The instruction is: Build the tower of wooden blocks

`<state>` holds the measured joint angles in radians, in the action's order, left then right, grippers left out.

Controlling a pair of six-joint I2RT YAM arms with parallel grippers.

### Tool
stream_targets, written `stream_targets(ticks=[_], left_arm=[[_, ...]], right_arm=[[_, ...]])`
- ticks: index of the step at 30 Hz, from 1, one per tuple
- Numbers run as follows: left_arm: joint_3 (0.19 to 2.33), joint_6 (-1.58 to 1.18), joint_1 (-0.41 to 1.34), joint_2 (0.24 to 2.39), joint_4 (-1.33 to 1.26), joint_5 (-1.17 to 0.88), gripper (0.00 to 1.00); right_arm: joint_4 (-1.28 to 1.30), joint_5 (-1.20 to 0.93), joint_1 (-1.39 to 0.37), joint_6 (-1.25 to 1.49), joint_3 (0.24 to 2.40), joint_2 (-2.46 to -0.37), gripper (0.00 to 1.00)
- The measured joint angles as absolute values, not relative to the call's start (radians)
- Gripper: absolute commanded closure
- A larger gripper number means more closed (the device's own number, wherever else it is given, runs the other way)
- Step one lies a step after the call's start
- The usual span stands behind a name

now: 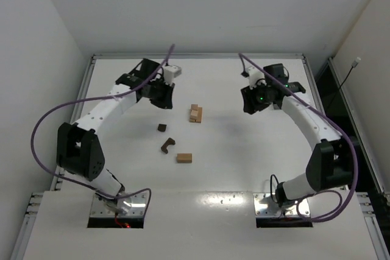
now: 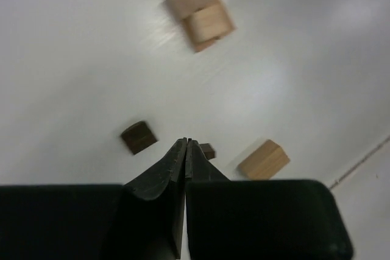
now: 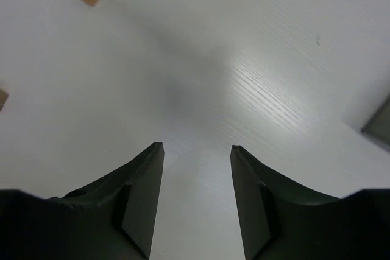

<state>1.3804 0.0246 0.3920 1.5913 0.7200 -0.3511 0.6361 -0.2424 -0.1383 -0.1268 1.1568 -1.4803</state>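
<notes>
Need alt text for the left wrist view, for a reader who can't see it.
The left hand is shut, holding nothing, above a white table. Past it lie a dark cube, a dark piece partly hidden behind it, and a tan block; a blurred tan stack sits farther off.

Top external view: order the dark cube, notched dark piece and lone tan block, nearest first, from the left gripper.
1. dark cube, below the left gripper in frame
2. notched dark piece, mid-table
3. lone tan block, nearest the bases
</notes>
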Motion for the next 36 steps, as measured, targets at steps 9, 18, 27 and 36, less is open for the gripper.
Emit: stream_targets(ticks=[9, 18, 27, 36], left_arm=[[1.274, -0.086, -0.004, 1.605, 0.712, -0.299, 0.08], [1.266, -0.125, -0.133, 1.604, 0.697, -0.268, 0.0], [1.222, -0.126, -0.133, 1.604, 0.693, -0.263, 0.0], [1.222, -0.125, -0.133, 1.618, 0.692, -0.263, 0.0]], right_arm=[[0.647, -0.273, -0.493, -0.357, 1.205, -1.489, 0.45], [0.632, -0.281, -0.813, -0.554, 1.211, -1.65, 0.41], [0.603, -0.26, -0.892, -0.518, 1.25, -1.859, 0.37], [0.568, -0.275, -0.946, -0.372, 1.351, -1.952, 0.35]])
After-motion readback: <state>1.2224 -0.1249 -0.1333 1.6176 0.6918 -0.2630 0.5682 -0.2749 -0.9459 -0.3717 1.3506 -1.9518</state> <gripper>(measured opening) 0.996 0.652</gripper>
